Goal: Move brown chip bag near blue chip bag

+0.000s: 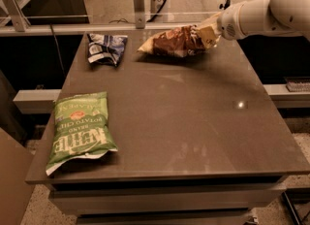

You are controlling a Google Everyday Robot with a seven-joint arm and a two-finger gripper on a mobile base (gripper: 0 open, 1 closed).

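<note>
At the near left of the counter (193, 122) lies a green bag (82, 129), well apart from the work and unlikely to be disturbed. At the far left lies the blue chip bag (106, 48), wrinkled and light, so it would slide easily. Just to its right, with a small gap between them, hangs the brown chip bag (174, 42), its left end drooping toward the counter and its right end raised. The pincer (209, 31) at the far right is pinching that raised end.

The main risk seems to be overshoot: if the drooping end drags leftward it could shove the blue chip bag toward the far-left edge. The hold is on one glossy corner only, so the bag might also slip out early and land askew. Lowering it where it hangs looks safer than travelling further.
</note>
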